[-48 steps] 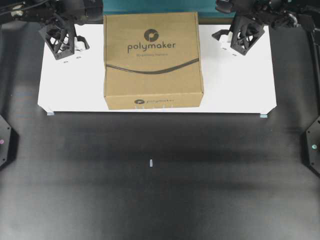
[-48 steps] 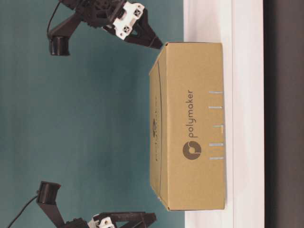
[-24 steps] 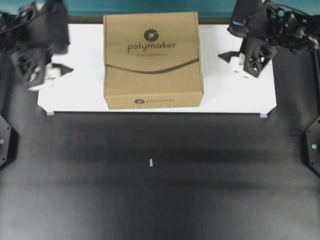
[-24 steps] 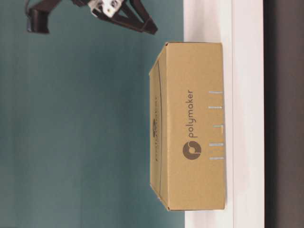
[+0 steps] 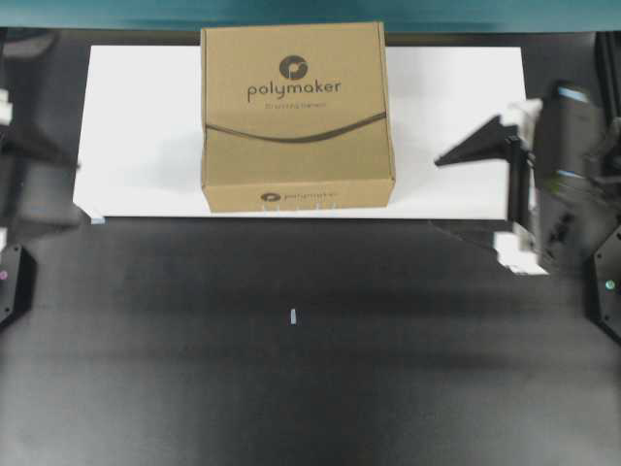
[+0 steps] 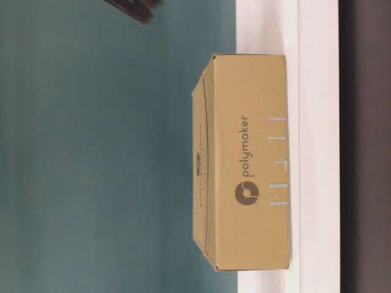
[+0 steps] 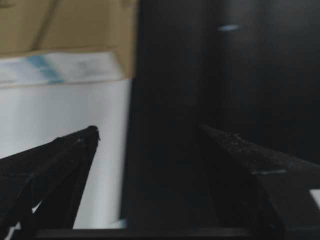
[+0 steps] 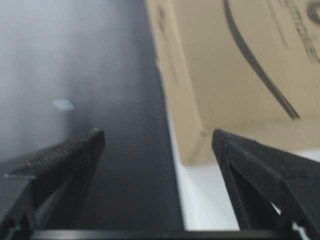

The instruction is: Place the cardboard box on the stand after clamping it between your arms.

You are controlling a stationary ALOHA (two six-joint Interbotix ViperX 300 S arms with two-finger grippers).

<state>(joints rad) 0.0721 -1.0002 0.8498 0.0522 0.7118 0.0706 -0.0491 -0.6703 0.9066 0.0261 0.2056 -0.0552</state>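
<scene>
Cardboard box: the one cardboard box (image 5: 297, 116) is sitting flat on the stand, brown and square, showing a dark round logo, the word "polymaker" and a curved dark line on its top; the table-level view is showing the same logo and word on its front face, with a row of pale short marks near the bottom edge.
Stand: the one stand (image 5: 456, 126) is lying wide and white under the box, its back edge running along the top of the overhead view; the box is sitting near its middle, front edge close to the stand's front edge.
Right gripper: the right gripper (image 8: 157, 137) is standing wide apart and holding nothing; in the overhead view it is blurred over the stand's right front corner, clear of the box.
Left gripper: the left gripper (image 7: 147, 132) is also spread wide and empty; overhead, it is cut off at the left border and smeared.
Desk: the dark desk (image 5: 291, 369) is carrying one tiny pale mark (image 5: 292, 316).
</scene>
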